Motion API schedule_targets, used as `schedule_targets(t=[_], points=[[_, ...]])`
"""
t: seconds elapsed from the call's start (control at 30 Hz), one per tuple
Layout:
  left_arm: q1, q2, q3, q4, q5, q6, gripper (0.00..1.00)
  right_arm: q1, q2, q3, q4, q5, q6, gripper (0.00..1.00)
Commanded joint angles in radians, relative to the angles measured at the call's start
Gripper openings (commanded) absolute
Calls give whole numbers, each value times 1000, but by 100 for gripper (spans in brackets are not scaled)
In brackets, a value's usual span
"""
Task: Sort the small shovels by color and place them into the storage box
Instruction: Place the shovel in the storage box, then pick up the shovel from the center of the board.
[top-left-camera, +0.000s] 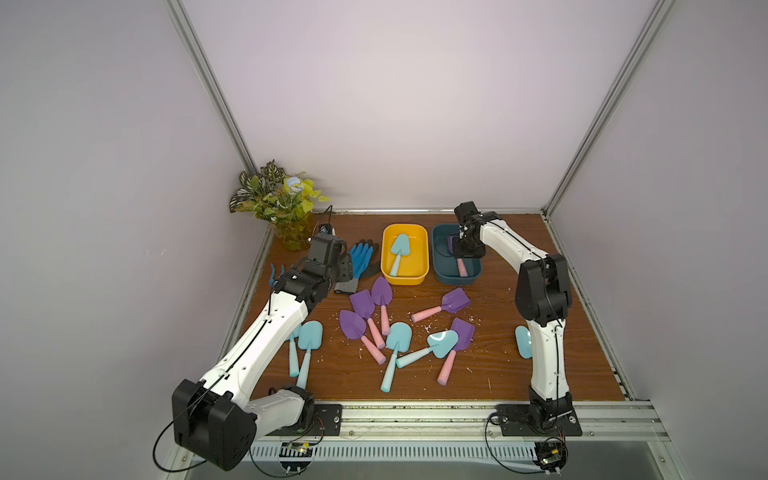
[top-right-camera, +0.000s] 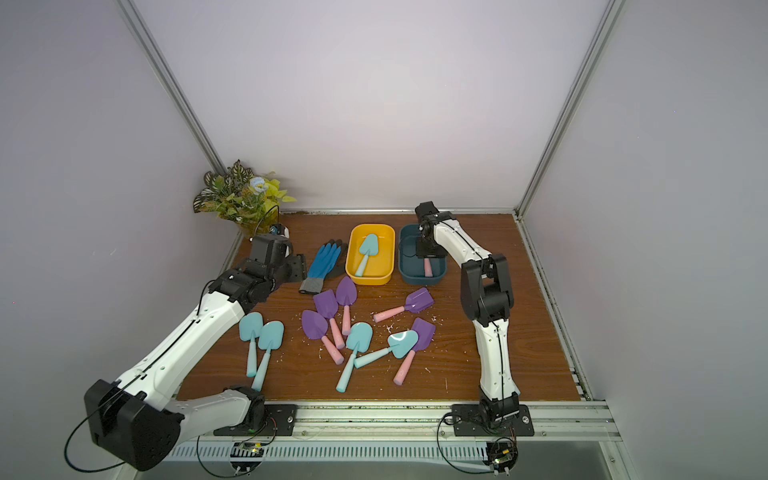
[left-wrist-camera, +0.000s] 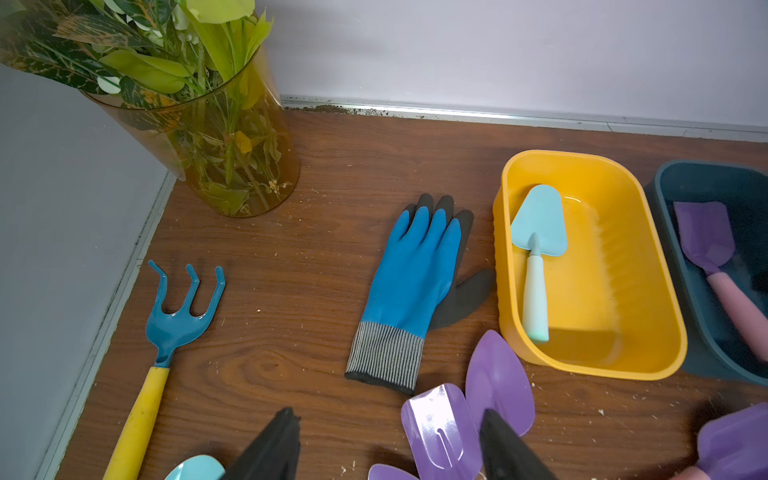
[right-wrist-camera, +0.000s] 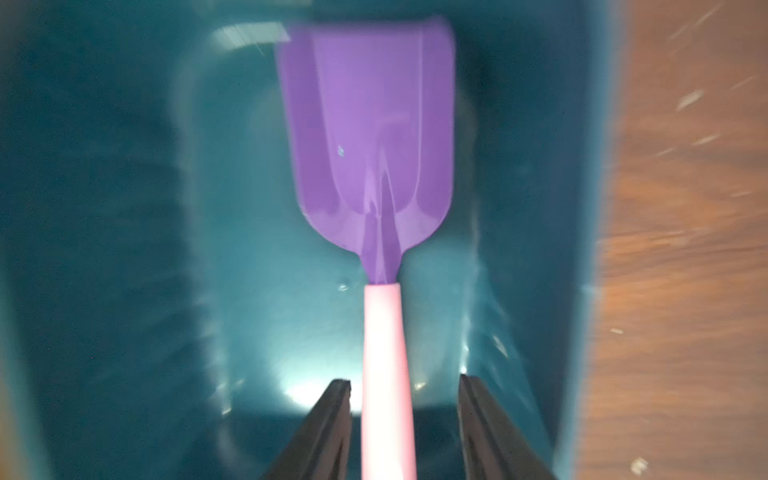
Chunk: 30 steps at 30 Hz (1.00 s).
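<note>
My right gripper (right-wrist-camera: 405, 379) stands open over the dark teal storage box (top-left-camera: 440, 266). A purple shovel with a pink handle (right-wrist-camera: 365, 137) lies inside, its handle loose between the parted jaws. The yellow storage box (top-left-camera: 405, 280) beside it holds one aqua shovel (top-left-camera: 400, 246). Several purple shovels (top-left-camera: 352, 324) and aqua shovels (top-left-camera: 398, 336) lie scattered on the wooden table. One more aqua shovel (top-left-camera: 523, 340) is half hidden behind the right arm. My left gripper (left-wrist-camera: 387, 411) hovers open and empty at the left, near the glove's cuff and two purple blades.
A blue glove (left-wrist-camera: 415, 270) lies left of the yellow box. A blue rake with a yellow handle (left-wrist-camera: 178, 316) rests by the left wall. A glass vase of plants (left-wrist-camera: 232, 158) fills the back left corner. White crumbs litter the table.
</note>
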Motion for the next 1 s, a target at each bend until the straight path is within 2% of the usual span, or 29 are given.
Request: schedule_targets(t=[0.0, 0.13, 0.3, 0.53, 0.77, 0.87, 0.97], points=[[3, -35, 26, -41, 4, -2, 70, 29, -218, -56, 58, 67, 15, 48], [1, -61, 10, -59, -3, -15, 70, 44, -401, -252, 197, 87, 35, 48], [-5, -78, -59, -77, -8, -74, 69, 48, -539, -396, 242, 71, 65, 50], [-7, -89, -188, -126, -75, -217, 69, 52, -605, -475, 236, 3, 57, 50], [-5, -92, -249, -177, -117, -264, 70, 57, -663, -586, 286, -71, 70, 50], [6, -88, -280, -187, -107, -267, 71, 60, -674, -607, 296, -88, 67, 50], [9, -72, -299, -186, -44, -256, 71, 63, -685, -622, 310, -107, 63, 50]])
